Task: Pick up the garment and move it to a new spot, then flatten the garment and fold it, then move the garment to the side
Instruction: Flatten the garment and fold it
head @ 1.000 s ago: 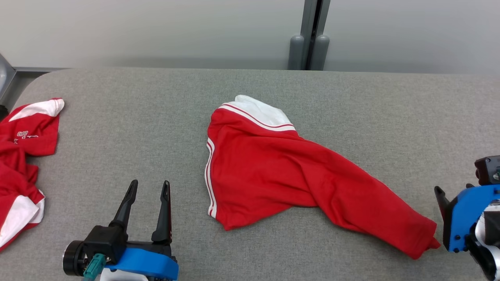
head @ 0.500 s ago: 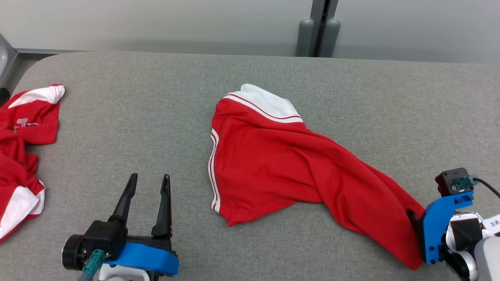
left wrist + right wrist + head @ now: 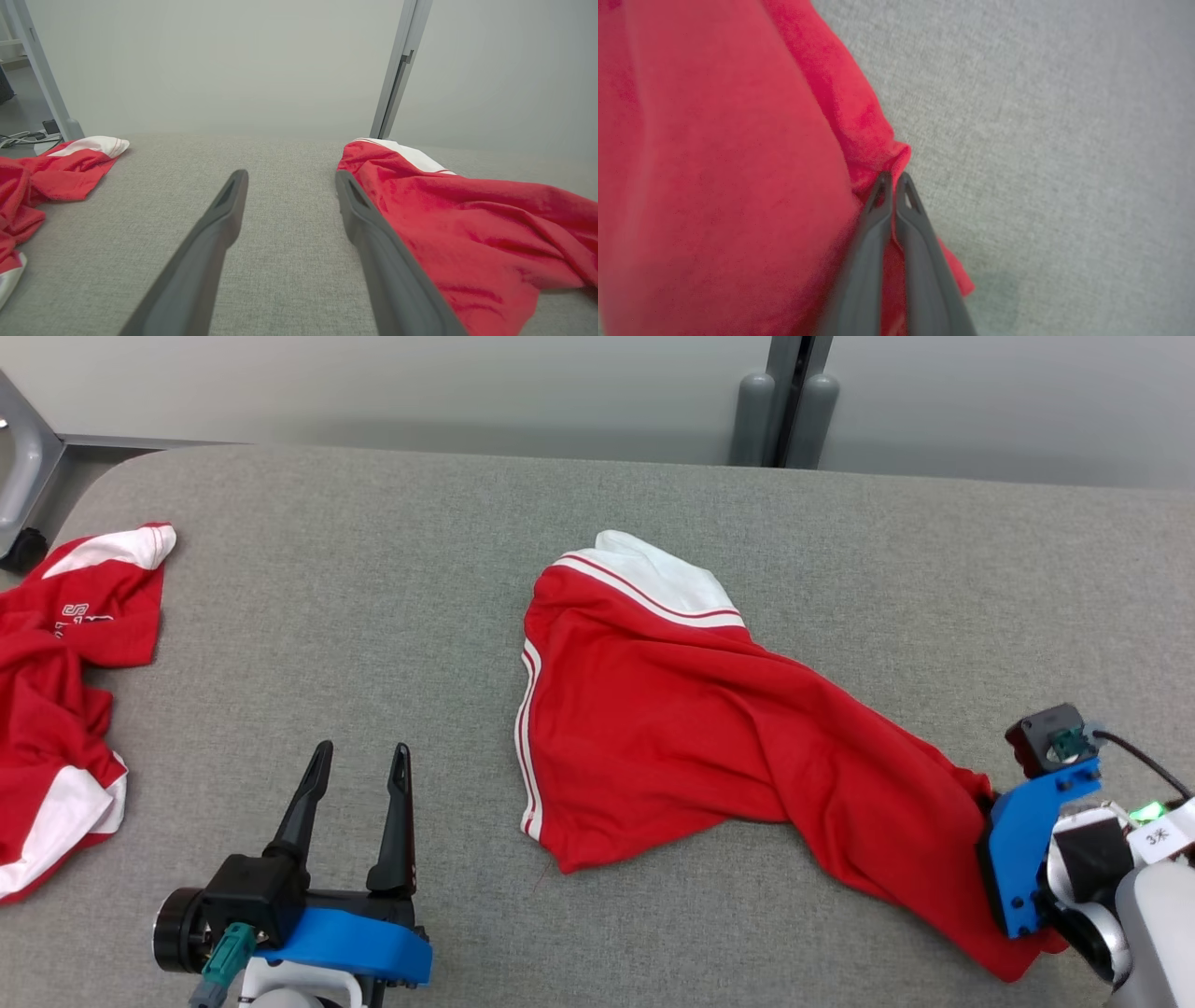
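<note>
The garment [image 3: 672,728] is red with a white striped band at its far end and lies crumpled across the middle of the grey table [image 3: 327,569]. Its long right end runs to my right gripper [image 3: 985,803]. In the right wrist view that gripper [image 3: 894,177] is shut, with a fold of the garment's [image 3: 714,163] red edge pinched between its fingertips. My left gripper [image 3: 362,751] rests open at the lower left, with nothing in it. In the left wrist view the left gripper [image 3: 290,176] has the garment [image 3: 467,219] just to its right, apart from it.
A second red and white garment [image 3: 56,653] lies bunched at the table's left edge, also seen as a red heap [image 3: 42,172] in the left wrist view. A grey post [image 3: 789,411] stands behind the table against the pale wall. Bare grey table lies between the two garments.
My right gripper has moved in onto the garment's right end and shut on its edge, bunching the cloth there. The head camera has shifted, so the whole picture has slid. The left gripper stays put.
</note>
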Motion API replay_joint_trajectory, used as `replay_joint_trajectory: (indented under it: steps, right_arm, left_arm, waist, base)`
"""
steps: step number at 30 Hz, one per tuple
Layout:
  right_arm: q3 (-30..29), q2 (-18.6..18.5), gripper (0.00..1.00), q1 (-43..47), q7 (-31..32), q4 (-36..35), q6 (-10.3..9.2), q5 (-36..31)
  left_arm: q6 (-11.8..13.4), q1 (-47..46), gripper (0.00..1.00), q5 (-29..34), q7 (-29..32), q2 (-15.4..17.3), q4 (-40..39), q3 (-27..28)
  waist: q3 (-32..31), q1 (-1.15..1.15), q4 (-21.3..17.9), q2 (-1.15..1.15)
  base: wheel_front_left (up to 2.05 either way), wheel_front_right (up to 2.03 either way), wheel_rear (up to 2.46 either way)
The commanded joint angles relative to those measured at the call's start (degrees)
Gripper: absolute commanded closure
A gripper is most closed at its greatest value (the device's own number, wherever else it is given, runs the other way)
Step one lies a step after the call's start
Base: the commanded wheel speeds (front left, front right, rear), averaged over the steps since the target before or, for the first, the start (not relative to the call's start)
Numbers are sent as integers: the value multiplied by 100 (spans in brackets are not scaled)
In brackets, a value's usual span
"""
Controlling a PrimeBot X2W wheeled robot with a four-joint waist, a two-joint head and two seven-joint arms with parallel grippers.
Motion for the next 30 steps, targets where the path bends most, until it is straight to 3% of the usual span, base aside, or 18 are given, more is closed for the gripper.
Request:
replay_joint_trajectory:
  steps: [1,15,19,23,30]
  right_arm:
    - [-24,-87,100,-190,-124,-182,2,-101]
    - [-226,-6,100,74,-27,-2640,2,-699]
    - [-345,-39,100,-14,43,-2926,2,-812]
    - [-499,-149,100,-458,-13,-2747,2,-922]
    - [-347,-440,100,-1559,-496,-1379,-1,-981]
  left_arm:
    - [30,-31,0,-38,-35,3,15,-4]
    - [77,162,0,-90,-65,8,15,-32]
    - [85,171,0,-95,-70,8,-13,-50]
    - [63,111,0,-79,-75,1,-43,-82]
    - [36,-28,0,-39,-91,-44,-114,-150]
  waist:
    - [-43,0,7,-1]
    - [-395,0,44,-1]
    - [-400,0,76,-1]
    - [-357,0,176,-1]
    - [-124,0,470,-1]
  base:
    - [0,0,0]
    - [0,0,0]
    - [0,0,0]
    - [0,0,0]
    - [0,0,0]
